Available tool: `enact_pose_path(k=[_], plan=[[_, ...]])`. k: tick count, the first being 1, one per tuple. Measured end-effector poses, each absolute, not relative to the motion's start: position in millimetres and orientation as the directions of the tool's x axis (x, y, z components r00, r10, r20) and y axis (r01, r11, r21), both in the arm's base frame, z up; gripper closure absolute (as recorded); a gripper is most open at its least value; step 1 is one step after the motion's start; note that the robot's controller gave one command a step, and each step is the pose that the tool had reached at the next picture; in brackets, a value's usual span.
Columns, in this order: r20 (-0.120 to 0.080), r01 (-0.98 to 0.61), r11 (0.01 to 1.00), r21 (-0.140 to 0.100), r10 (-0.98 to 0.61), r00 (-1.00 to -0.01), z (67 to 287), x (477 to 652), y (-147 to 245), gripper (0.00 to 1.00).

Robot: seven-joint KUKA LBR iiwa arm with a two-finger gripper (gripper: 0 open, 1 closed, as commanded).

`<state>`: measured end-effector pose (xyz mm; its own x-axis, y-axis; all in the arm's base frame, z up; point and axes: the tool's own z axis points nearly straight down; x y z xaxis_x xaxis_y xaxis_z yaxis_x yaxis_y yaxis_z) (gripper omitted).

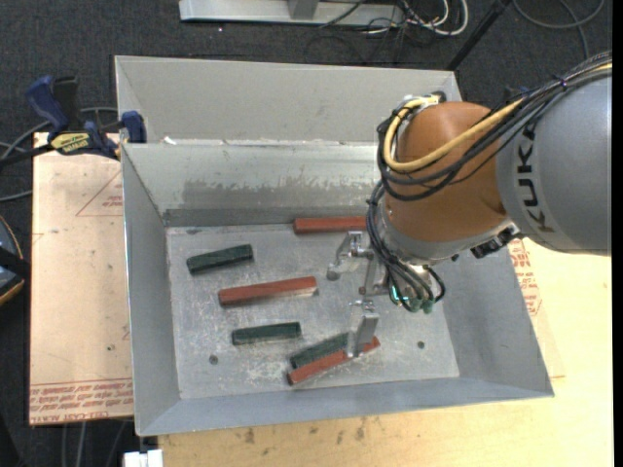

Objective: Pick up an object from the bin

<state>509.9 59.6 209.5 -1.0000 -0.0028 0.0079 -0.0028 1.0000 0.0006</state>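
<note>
Near the front wall of the bin (292,407), the gripper (363,337) hangs at the right end of a flat red bar (313,368) lying against a dark green bar (326,349); whether it is open or closed cannot be told.

Light was even and diffuse, coming from above. The pale wooden table around the bin was the brightest surface, and a darker band ran along the foot of the inner wall. The floor was mid-bright with no hard glare. The red bar (268,291) cast only a thin, soft shadow. The orange wrist cover (443,178) had a soft highlight on top and was darker underneath. The surrounding carpet (58,27) was dim.
</note>
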Motion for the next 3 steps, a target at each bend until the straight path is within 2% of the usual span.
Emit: enact_pose_path(k=[1,2,3], plan=[[0.000,-0.001,1.000,0.001,-0.001,-1.000,214,511.6,59,0.00],[-0.005,-0.077,0.997,0.002,-0.077,-0.997,77,508.2,56,1.00],[-0.005,-0.076,0.997,0.002,-0.076,-0.997,77,508.2,56,1.00]])
